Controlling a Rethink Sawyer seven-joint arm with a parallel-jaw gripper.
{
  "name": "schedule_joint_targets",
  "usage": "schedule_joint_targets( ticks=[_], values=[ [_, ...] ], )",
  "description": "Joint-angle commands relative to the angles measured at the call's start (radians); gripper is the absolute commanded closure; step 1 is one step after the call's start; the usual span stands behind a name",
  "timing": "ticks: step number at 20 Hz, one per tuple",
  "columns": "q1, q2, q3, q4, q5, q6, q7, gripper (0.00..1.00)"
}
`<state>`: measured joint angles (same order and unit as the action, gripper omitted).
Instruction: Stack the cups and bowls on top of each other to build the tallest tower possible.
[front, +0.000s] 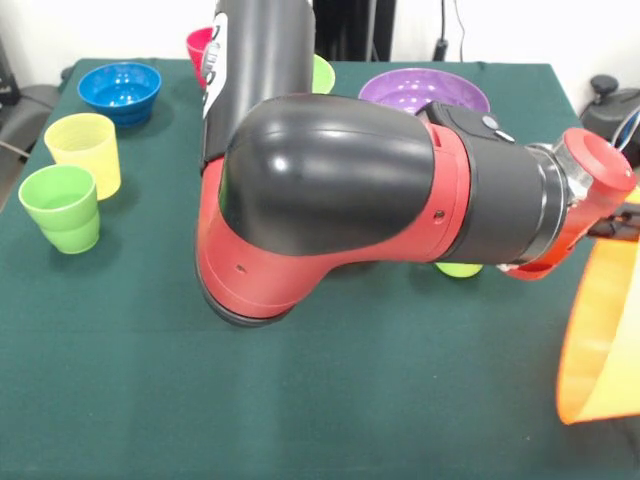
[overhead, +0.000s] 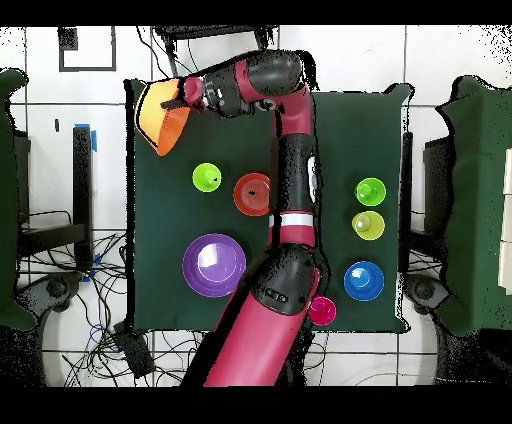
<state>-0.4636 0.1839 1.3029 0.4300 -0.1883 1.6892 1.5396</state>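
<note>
Overhead shows the red-orange bowl (overhead: 252, 193) and lime cup (overhead: 207, 178) just beside the arm (overhead: 290, 180); in the front view the arm hides most of both. Gripper (overhead: 188, 92) holds the large orange bowl (overhead: 160, 115) by its rim, tilted on edge, translucent, at the table (overhead: 340, 130) corner, inside the edge. Purple bowl (overhead: 214, 265) sits well apart, toward the base.

Open tabletop (overhead: 330, 120) beyond the arm (overhead: 292, 180); cluttered near the lime cup (overhead: 206, 178), red-orange bowl (overhead: 252, 194), purple bowl (overhead: 214, 265).
</note>
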Motion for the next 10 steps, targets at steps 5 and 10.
schedule_joint_targets(
  ticks=[5,10],
  values=[
    [-0.013,0.024,0.226,-0.125,-0.214,0.305,-0.133,1.00],
    [-0.023,0.057,0.411,-0.184,-0.409,0.389,-0.201,1.00]
  ],
)
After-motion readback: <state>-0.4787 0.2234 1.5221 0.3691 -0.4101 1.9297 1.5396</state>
